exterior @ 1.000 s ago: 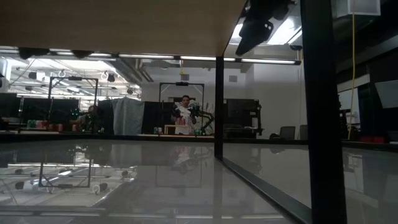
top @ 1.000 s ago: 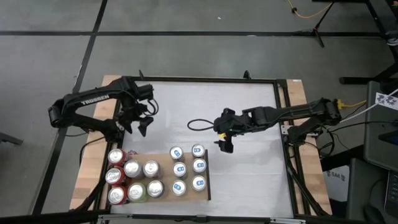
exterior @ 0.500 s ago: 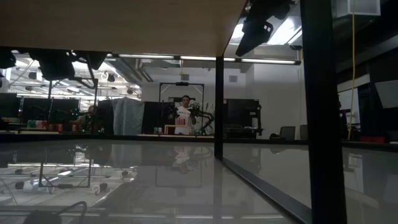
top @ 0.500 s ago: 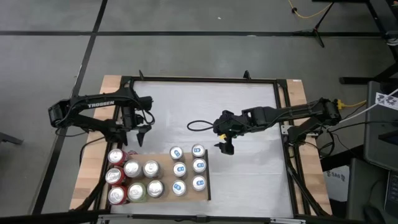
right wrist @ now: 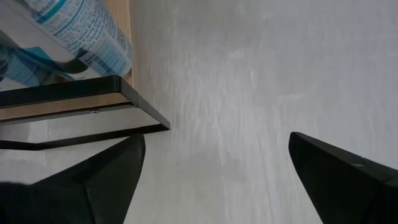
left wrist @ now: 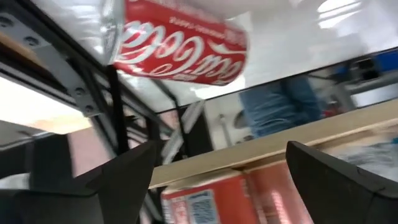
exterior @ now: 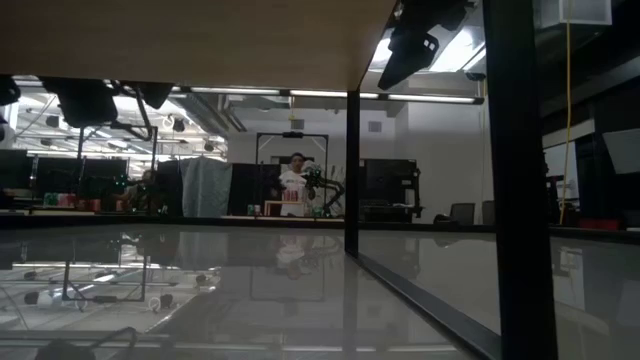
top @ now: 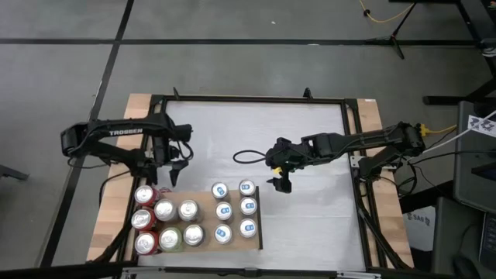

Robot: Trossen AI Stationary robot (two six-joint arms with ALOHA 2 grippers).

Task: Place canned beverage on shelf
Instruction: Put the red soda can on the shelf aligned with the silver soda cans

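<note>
I am hovering my left pincer (top: 172, 164), jaws spread and empty, just beside the red can (top: 144, 194), judging I should next descend and close on it for the shelf (top: 232, 189).

Your left arm (top: 116, 133) reached across the table's left side, elbow bent near the edge, wrist turned inward. Your left gripper (top: 174, 172) pointed down toward the table's near side, and its two dark fingers (left wrist: 127, 177) stood spread apart with nothing between them. Your right arm (top: 364, 139) stretched in from the right edge toward the middle, forearm nearly level. Your right gripper (top: 280, 183) hung at mid-table, its fingers (right wrist: 112, 168) wide apart and empty.
</note>
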